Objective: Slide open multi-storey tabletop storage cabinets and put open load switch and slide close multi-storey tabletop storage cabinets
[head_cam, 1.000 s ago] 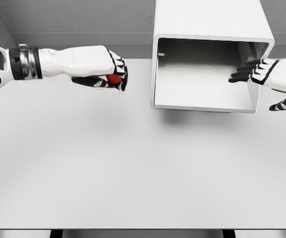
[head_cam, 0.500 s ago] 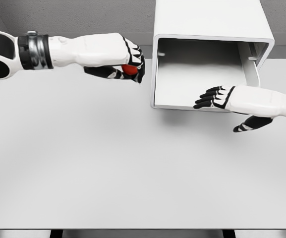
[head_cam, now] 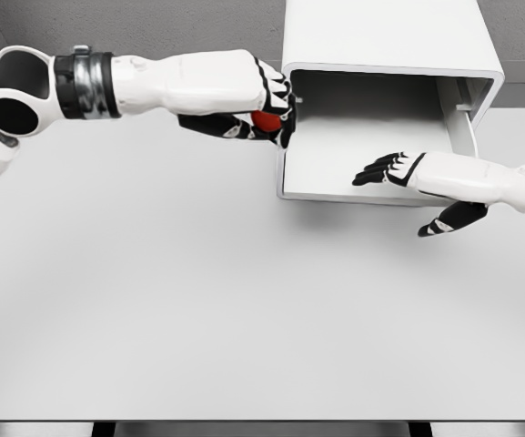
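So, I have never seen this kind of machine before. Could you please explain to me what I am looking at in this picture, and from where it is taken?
This is a computer simulation, not a real photo. The camera sits on the head of a humanoid robot and looks down at a plain white table. The two white arms with black-and-white five-finger hands belong to the robot itself.

At the far side of the table stands a white storage cabinet. Its drawer is pulled out toward the robot and looks empty inside.

The left hand comes in from the picture's left. Its fingers are curled around a small red object, most likely the load switch. The hand is at the drawer's left wall, and the object is not yet inside.

The right hand comes in from the right, fingers spread and holding nothing, above the drawer's front part.
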Controlling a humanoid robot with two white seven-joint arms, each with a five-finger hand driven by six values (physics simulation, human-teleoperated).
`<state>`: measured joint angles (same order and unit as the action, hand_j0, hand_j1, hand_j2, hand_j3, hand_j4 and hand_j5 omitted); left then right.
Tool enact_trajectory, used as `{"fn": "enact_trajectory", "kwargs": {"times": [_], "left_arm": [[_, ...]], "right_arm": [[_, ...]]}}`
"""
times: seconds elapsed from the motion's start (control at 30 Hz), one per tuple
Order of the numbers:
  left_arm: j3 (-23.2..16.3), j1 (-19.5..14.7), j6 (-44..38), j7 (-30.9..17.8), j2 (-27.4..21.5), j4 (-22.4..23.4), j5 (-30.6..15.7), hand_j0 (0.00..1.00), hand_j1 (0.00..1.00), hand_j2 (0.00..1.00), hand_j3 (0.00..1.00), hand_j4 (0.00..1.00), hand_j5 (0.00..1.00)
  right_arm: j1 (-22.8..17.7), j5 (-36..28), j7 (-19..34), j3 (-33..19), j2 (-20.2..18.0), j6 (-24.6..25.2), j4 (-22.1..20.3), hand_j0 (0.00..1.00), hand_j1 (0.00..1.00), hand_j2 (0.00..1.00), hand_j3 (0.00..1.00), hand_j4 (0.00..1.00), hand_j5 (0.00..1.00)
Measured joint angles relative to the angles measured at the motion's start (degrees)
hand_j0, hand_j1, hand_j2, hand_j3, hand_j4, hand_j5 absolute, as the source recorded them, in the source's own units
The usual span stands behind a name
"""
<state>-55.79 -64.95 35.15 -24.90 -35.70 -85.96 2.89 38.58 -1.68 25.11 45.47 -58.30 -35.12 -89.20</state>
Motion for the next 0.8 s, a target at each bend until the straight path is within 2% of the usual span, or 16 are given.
{"fn": "enact_trajectory", "kwargs": {"times": [0.2,0.47,0.6,0.67,0.8], "left_arm": [[-0.02,-0.09,0.02,0.06,0.49,-0.26,-0.24,0.44,0.44,0.44,0.44,0.44,0.44],[-0.03,0.26,0.03,0.09,0.09,-1.24,-0.6,0.44,0.44,0.44,0.44,0.44,0.44],[0.0,0.35,0.01,0.08,-0.15,-1.5,-0.68,0.44,0.44,0.44,0.44,0.44,0.44],[0.04,0.35,0.01,0.09,-0.18,-1.54,-0.71,0.44,0.44,0.44,0.44,0.44,0.44],[0.07,0.26,0.01,0.09,-0.21,-1.82,-0.94,0.44,0.44,0.44,0.44,0.44,0.44]], "right_arm": [[-0.26,-1.79,0.83,0.03,1.2,0.35,2.51,1.0,1.0,1.0,1.0,1.0,1.0],[-0.7,-4.83,0.83,0.19,0.86,1.31,2.12,1.0,1.0,1.0,1.0,1.0,1.0],[-1.4,-4.27,0.57,0.11,-0.18,1.44,0.48,1.0,1.0,1.0,1.0,1.0,1.0],[-1.41,-2.09,0.41,0.47,-1.06,0.77,-0.72,1.0,1.0,1.0,1.0,1.0,1.0],[-1.76,-0.42,-1.2,0.78,-4.43,0.2,-3.78,1.0,1.0,1.0,1.0,1.0,1.0]]}}
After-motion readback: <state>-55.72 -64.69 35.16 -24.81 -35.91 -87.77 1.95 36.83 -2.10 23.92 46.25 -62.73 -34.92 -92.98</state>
